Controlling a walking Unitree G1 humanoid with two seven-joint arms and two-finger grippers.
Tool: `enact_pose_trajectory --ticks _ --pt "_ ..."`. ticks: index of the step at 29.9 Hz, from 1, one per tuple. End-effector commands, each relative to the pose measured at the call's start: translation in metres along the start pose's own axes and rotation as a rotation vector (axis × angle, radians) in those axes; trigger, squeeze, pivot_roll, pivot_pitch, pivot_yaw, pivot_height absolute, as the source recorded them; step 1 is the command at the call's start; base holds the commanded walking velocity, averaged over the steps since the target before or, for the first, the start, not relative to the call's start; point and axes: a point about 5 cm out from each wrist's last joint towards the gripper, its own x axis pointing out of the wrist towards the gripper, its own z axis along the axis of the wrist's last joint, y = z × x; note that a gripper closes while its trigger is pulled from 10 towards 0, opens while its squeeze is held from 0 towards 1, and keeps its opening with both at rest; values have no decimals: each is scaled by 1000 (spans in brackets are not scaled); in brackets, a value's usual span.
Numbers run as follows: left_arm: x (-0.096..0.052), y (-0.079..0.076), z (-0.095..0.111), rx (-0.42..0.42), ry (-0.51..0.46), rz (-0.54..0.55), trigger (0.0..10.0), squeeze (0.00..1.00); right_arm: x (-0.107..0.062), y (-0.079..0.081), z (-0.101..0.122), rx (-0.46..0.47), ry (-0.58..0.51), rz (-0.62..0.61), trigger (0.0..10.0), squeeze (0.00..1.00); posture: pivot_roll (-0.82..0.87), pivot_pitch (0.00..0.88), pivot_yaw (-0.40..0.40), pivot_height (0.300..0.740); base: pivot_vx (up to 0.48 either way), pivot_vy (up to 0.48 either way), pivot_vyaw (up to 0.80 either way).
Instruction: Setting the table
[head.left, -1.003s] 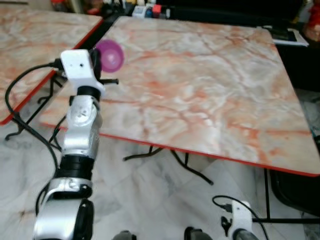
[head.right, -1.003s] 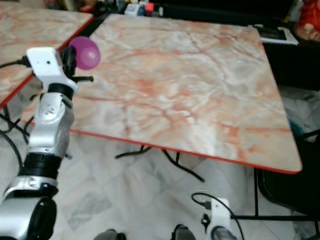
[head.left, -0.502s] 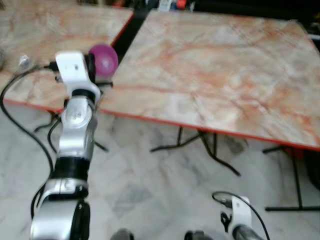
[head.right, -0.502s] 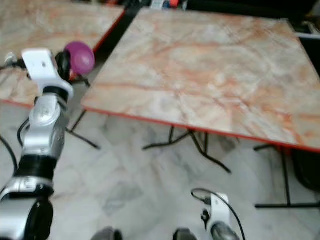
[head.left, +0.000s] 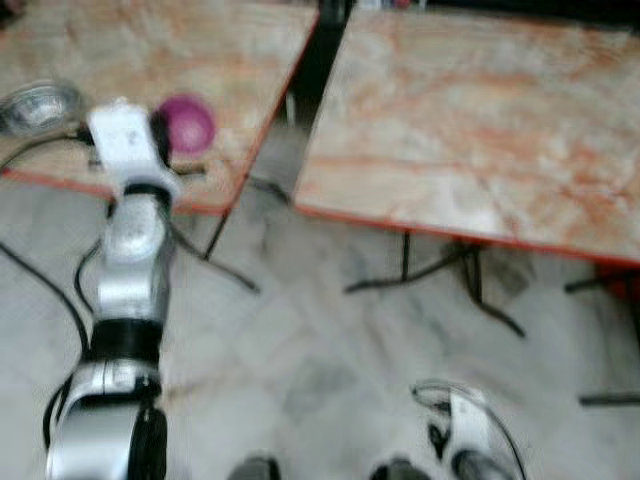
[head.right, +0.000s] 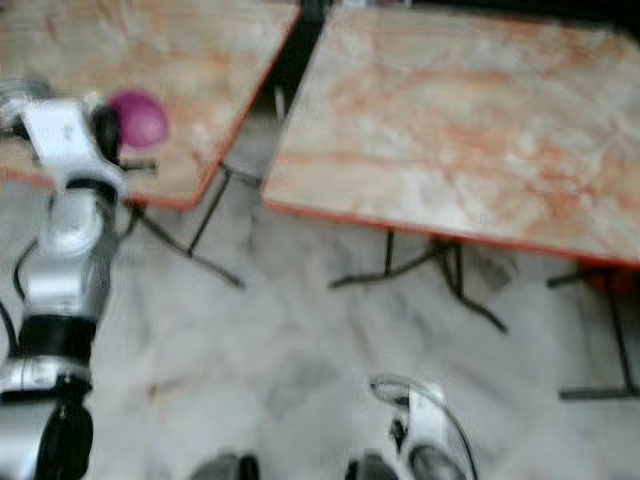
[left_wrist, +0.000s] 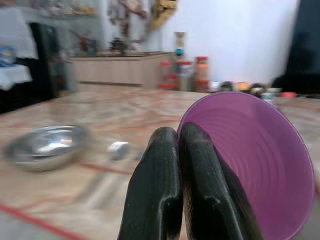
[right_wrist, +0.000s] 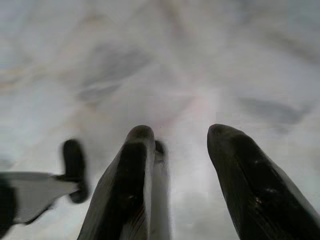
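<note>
Left end effector pinched shut on purple bowl rim, upper left of frame, above left worktop edge; right end effector hung open, empty.

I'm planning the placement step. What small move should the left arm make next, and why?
Probably lower the purple bowl onto bare tabletop beside the metal bowl. The left end effector is pinched on the purple bowl's rim, holding it over the left table near its front edge.
</note>
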Motion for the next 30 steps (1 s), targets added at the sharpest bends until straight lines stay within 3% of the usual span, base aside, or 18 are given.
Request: enact_pose_trajectory --ticks 1,6,14,18,23,26,30 --pt "2 -7 6 -3 -25 -19 10000 0 -2 -11 -8 1 29 -30 10000 0 16 193 2 740 0 480 -631" --pt "1 -6 5 -4 -22 -16 10000 0 -2 -11 -8 1 29 -30 10000 0 14 192 3 740 0 480 -771" --pt "0 -5 4 -1 -17 -16 10000 0 -2 -10 -8 -3 23 -30 10000 0 17 179 8 740 0 480 0" --pt "-3 4 -3 5 9 4 10000 0 -3 -10 -9 -3 21 -27 10000 0 19 172 12 740 0 480 0" --pt "-10 16 -17 40 60 26 10000 0 -3 -10 -10 -3 23 -28 10000 0 23 170 14 740 0 480 0" --pt "-23 30 -39 57 142 60 10000 0 -3 -10 -9 -3 22 -29 10000 0 28 173 14 740 0 480 0" --pt "-31 35 -52 57 195 75 10000 0 -3 -10 -9 -1 20 -31 10000 0 30 177 14 740 0 480 0"
